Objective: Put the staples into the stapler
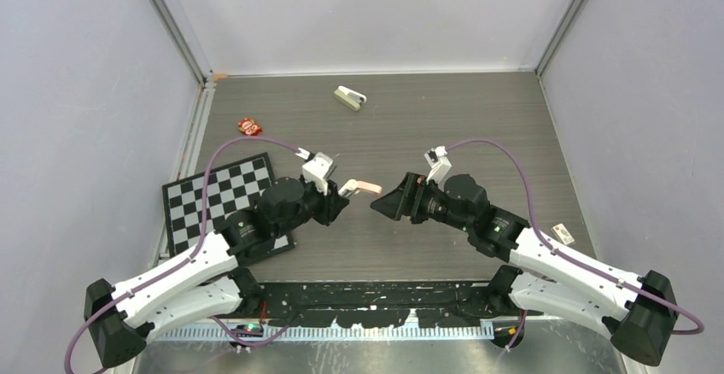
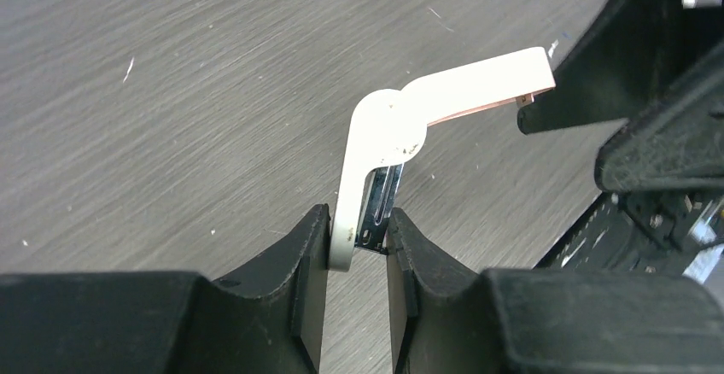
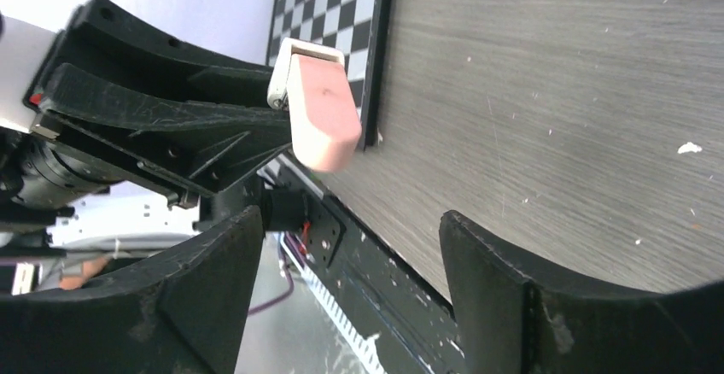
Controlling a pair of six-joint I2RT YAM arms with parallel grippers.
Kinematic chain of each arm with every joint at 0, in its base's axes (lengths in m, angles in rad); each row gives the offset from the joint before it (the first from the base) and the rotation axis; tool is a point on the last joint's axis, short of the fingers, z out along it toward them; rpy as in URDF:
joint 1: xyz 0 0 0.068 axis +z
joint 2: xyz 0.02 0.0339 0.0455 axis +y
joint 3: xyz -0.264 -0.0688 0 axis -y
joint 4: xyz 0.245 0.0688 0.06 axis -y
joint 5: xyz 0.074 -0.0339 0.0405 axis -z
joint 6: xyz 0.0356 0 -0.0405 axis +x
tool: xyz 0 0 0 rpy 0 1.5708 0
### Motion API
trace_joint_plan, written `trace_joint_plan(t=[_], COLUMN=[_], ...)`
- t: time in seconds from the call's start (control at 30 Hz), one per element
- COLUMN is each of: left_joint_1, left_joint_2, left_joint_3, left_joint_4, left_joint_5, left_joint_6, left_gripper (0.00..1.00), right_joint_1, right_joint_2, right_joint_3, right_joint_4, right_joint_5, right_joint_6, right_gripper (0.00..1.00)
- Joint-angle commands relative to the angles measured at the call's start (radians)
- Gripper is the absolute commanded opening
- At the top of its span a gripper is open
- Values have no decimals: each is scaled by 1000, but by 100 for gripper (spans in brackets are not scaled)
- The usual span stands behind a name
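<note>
**Stapler** (image 1: 350, 97): pale beige-green with a dark end. Lies flat on the far part of the tabletop (image 1: 427, 126), well apart from both arms; nothing touches it.

**Left pincer** (image 1: 344, 195): pinching the lower end of a small pink-and-cream hinged stapler-like object (image 2: 388, 126). The left wrist view shows both fingers (image 2: 312, 254) pressed against its cream base and the metal channel inside. The upper arm of the object is swung open at the hinge, pointing toward the right arm. It is held clear of the tabletop.

**Right pincer** (image 1: 382, 205): jaws spread wide, holding nothing. It faces the pink tip of the held object, near it but apart. In the right wrist view the pink top (image 3: 320, 113) sits beyond the gap between the fingers.

**Checkerboard** (image 1: 205, 199): black and white, flat on the left side, partly under the left arm.

**Red packet** (image 1: 249, 125): small, beyond the checkerboard.

**White tag** (image 1: 563, 234): small, on the right side beside the right arm.
</note>
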Motion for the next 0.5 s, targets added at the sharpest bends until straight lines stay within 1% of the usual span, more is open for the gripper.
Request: trace_joint_plan(t=[0.0, 0.1, 0.17, 0.47], left_joint_1=[2, 2, 2, 1], left_joint_2=[24, 32, 35, 42], left_joint_3=[74, 73, 72, 69], left_joint_4=[23, 56, 80, 109], left_joint_5=[-133, -129, -123, -103], left_joint_6=[-210, -264, -285, -310], left_gripper=[0, 0, 0, 0], right_joint_1=[18, 27, 30, 52], right_joint_2=[-38, -24, 1, 166], right_joint_3=[-37, -23, -4, 94], right_joint_4=[216, 241, 257, 317], right_joint_5=[154, 231, 250, 266], right_joint_6=[106, 104, 110, 169], right_gripper=[81, 81, 80, 78])
